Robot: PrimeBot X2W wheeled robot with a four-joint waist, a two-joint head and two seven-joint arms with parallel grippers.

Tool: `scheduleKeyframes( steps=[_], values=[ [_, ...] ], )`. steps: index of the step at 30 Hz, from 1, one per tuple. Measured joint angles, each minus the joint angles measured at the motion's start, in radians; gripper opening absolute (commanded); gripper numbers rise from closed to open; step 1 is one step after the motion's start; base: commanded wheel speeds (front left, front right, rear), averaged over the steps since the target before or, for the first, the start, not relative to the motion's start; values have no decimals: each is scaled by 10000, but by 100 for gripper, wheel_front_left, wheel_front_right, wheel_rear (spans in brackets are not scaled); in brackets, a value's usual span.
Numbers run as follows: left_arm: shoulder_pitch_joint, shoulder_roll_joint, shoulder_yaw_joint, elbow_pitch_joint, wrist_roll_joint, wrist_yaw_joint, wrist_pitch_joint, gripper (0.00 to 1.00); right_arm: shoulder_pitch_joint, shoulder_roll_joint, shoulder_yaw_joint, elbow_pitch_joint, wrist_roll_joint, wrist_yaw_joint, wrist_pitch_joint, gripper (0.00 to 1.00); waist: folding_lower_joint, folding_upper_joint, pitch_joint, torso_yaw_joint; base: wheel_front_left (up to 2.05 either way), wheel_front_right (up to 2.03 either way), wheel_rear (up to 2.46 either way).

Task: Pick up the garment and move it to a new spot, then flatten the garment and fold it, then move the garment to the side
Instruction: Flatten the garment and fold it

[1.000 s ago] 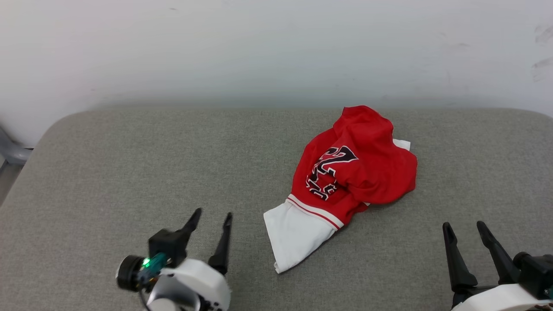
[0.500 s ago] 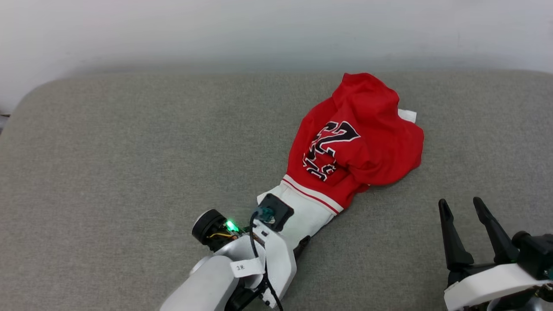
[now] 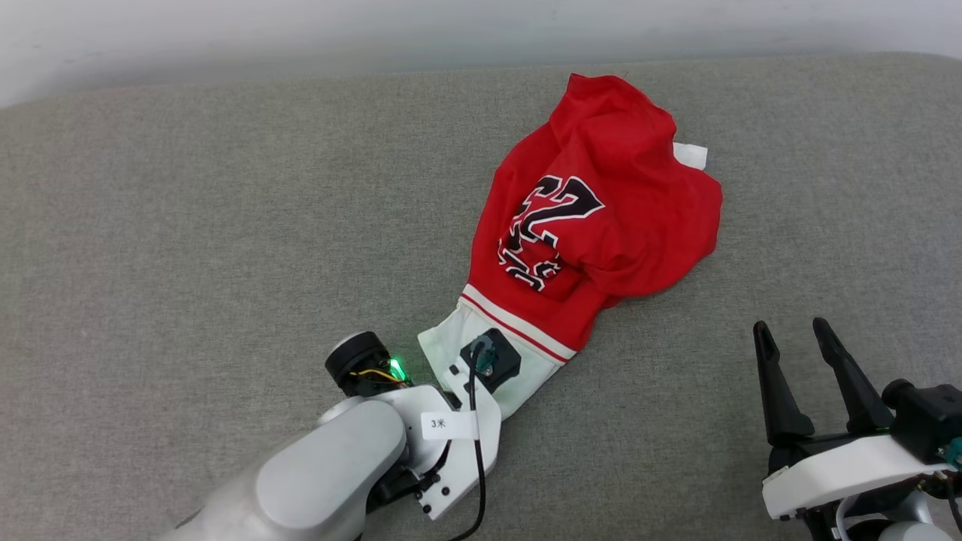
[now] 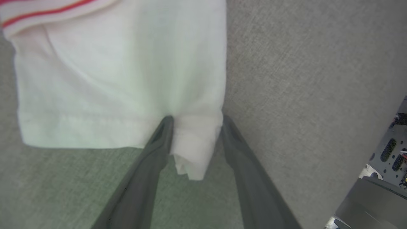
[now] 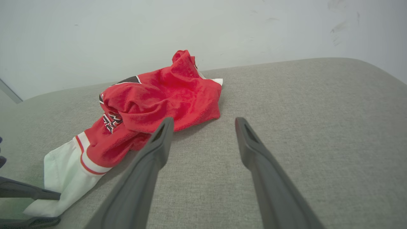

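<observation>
The garment (image 3: 601, 195) lies crumpled on the grey cushion, red with black numerals facing up. One white sleeve (image 3: 451, 342) with red-white trim stretches toward me. My left gripper (image 4: 195, 122) is down on that sleeve's near corner. Its fingers stand apart, and the sleeve hem (image 4: 194, 149) is bunched between them. The head view shows the left wrist (image 3: 451, 428) covering those fingers. At the lower right my right gripper (image 3: 789, 330) hovers open and holds nothing, well clear of the garment (image 5: 159, 98).
A wide grey padded surface (image 3: 188, 225) carries everything, with bare fabric to the left and right of the shirt. Its far edge meets a white wall (image 3: 301, 30). A small white tag or sleeve tip (image 3: 690, 155) pokes out behind the red cloth.
The head camera has tilted down, shifting the whole picture. My left arm swung in from the lower left onto the white sleeve. The right gripper stays open at the lower right.
</observation>
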Motion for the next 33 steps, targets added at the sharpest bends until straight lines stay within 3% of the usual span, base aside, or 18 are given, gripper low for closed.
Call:
scheduleKeyframes(
  steps=[1,7,13,19,25,29,33],
  values=[
    [-112,73,-111,27,-98,2,-13,0,-42,2,10,42,12,0,-17,100,0,0,12,-27,0,0,0],
    [-301,284,-119,150,-121,15,-1419,0,-59,2,-134,215,109,0,-67,100,0,0,-166,32,0,0,0],
    [-253,408,453,-1034,52,619,-2892,0,173,2,-274,351,276,0,-61,100,0,0,-641,301,0,0,0],
    [570,1220,1068,-2801,-44,1636,-3390,0,456,2,-384,408,376,0,38,100,-1,0,-1217,690,0,0,0],
    [2127,2291,1946,-4295,-673,3070,-3538,0,832,4,-556,387,439,0,190,100,0,0,-1668,1141,0,0,0],
    [3603,2869,2470,-4706,-1358,4008,-3712,0,1028,4,-602,374,483,0,291,100,-1,0,-1917,1368,0,0,0],
    [5145,2951,2713,-4575,-2150,4577,-4050,0,1187,4,-646,384,520,0,385,100,-1,0,-2136,1495,0,0,0]
  ],
)
